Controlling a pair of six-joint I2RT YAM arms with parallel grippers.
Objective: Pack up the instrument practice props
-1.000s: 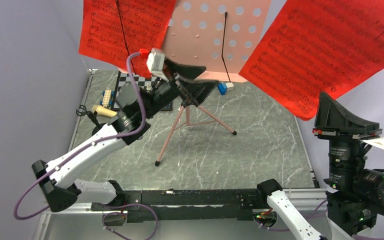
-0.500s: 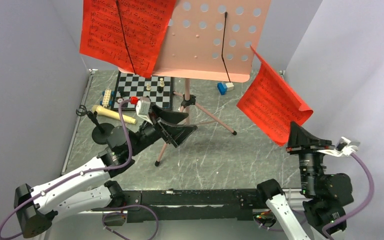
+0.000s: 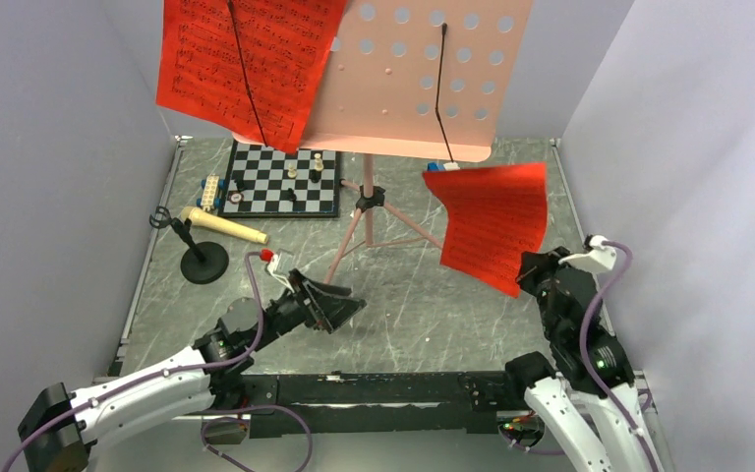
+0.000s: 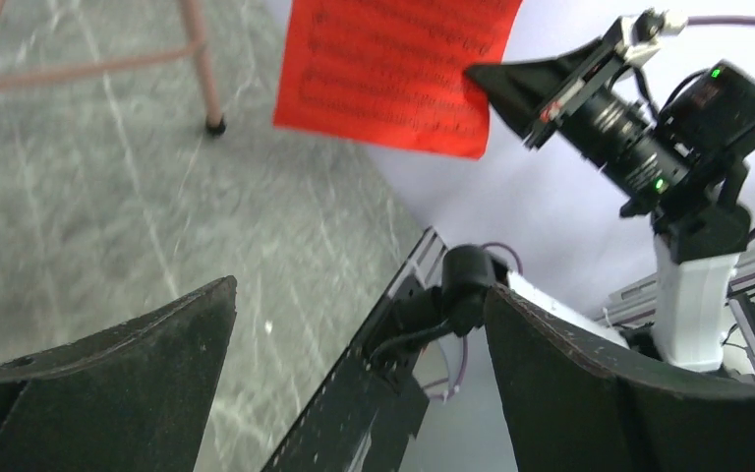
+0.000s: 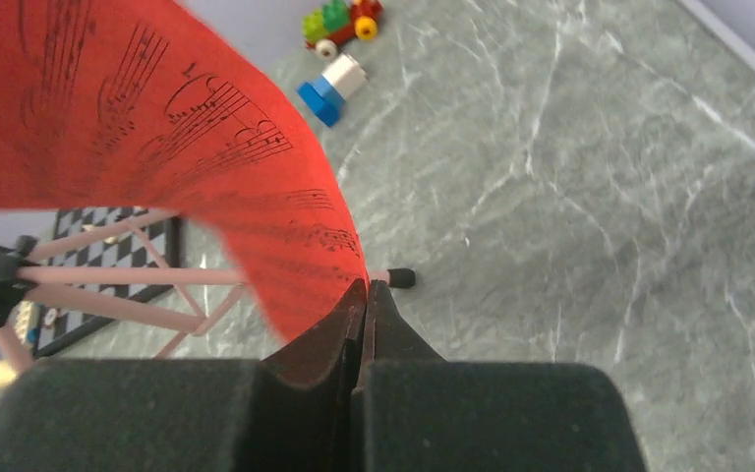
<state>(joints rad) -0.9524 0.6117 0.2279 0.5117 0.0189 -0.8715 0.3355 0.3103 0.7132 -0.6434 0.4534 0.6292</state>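
On the far left of the grey stone-look worktop (image 3: 403,295), close to the wall, there is a cream microphone (image 3: 220,225) lying beside a black round-base stand (image 3: 203,264). Just behind it lies a black-and-white chessboard (image 3: 285,179) with a few small pieces on it. In front of these, near the front edge, the left arm reaches out low over the worktop. Its black tool (image 3: 332,309) is spread wide, and there is nothing between its two fingers (image 4: 128,383). In the middle stands the big pink music stand full of round holes (image 3: 413,79), on thin pink tripod legs. One red page of sheet music (image 3: 246,59) sits on the left part of the pink stand, under a thin black wire arm. To the right of the legs, a second red sheet-music page (image 3: 492,221) hangs in the air above the worktop, curved and a bit floppy. The right tool (image 3: 528,268) is pinched tight on that page's lower right edge, its two fingers pressed together with the paper between them. Behind this page, at the back of the worktop, a small blue and white toy brick (image 5: 334,87) lies with some red, green and yellow toy bricks (image 5: 344,20) near it.
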